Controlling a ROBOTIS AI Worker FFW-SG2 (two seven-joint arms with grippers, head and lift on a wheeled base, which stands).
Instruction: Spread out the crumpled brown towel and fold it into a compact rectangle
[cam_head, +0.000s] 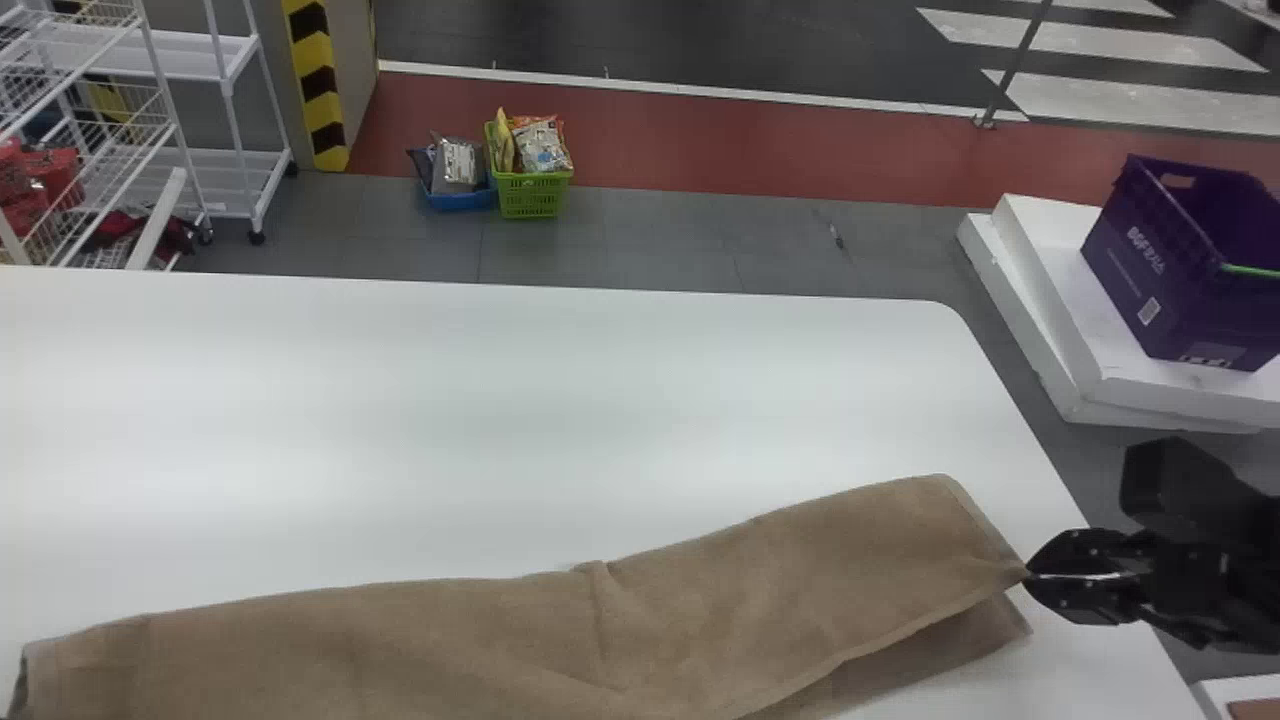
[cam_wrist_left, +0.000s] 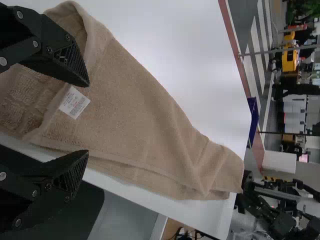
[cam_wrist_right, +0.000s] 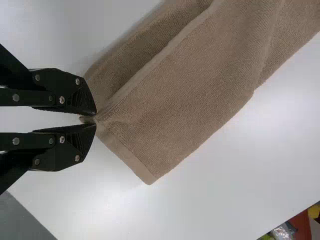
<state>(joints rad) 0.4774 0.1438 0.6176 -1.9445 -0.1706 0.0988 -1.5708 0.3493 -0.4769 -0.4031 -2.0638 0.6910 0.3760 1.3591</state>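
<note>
The brown towel (cam_head: 560, 640) lies as a long folded strip along the table's near side, its layers slightly offset at the right end. At that right end my right gripper (cam_head: 1028, 575) pinches the towel's edge. From the right wrist view, the right gripper (cam_wrist_right: 95, 120) is closed on a gathered bit of the towel (cam_wrist_right: 185, 85) beside a corner. My left gripper (cam_wrist_left: 87, 117) stands open over the other end of the towel (cam_wrist_left: 135, 110), with a white tag (cam_wrist_left: 74, 103) on the cloth near its fingertips.
The white table (cam_head: 500, 420) extends beyond the towel, with its right edge near my right gripper. Past that edge, a purple crate (cam_head: 1180, 270) sits on white blocks (cam_head: 1060, 330). Small baskets (cam_head: 532, 195) and a white wire rack (cam_head: 235, 120) stand on the floor behind.
</note>
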